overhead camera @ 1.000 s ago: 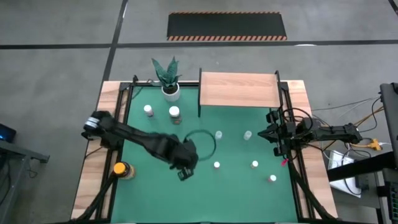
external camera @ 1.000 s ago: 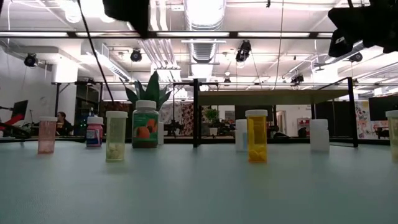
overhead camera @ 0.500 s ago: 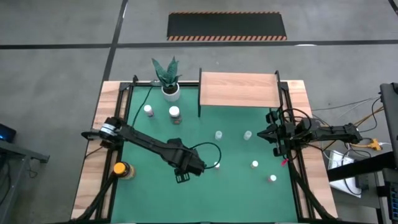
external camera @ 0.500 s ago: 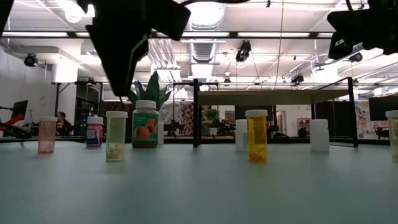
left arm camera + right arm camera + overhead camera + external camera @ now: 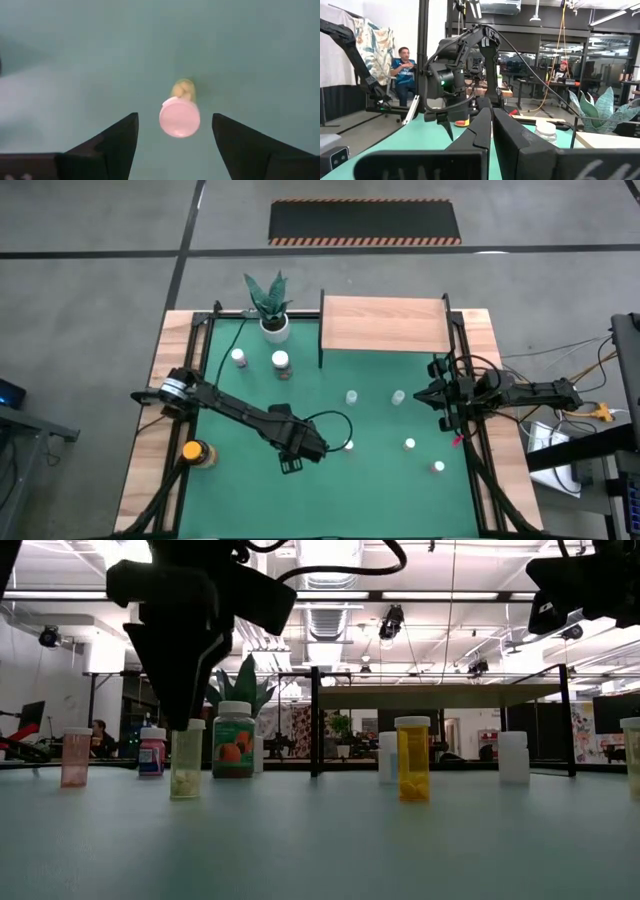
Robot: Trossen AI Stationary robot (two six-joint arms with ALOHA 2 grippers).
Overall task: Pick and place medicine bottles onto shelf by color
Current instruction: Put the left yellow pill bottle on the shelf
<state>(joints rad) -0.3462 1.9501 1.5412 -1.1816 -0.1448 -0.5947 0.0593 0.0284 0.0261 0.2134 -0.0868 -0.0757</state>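
My left hand point(image 5: 173, 137) just swung over mid-surface and spread its fingers; it's now released, straddling the greenish bottle point(image 5: 179, 116) from above, not gripping yet. That bottle stands near the front edge. Next I'd drop and close. Shelf point(image 5: 384, 323) at back edge is bare. Right hand point(image 5: 437, 393) clenched, parked at right edge.

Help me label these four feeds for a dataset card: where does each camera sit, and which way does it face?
High view: overhead, facing straight down on the green mat, shelf and both arms.
Low view: mat height, facing level into the room; left end effector hangs above the greenish bottle.
Left wrist view: on the left arm, facing down; open fingers flank that bottle's white cap.
Right wrist view: on the parked right arm, facing across the mat; shut fingers fill the foreground.
Shared: low and left wrist views both show the greenish bottle.
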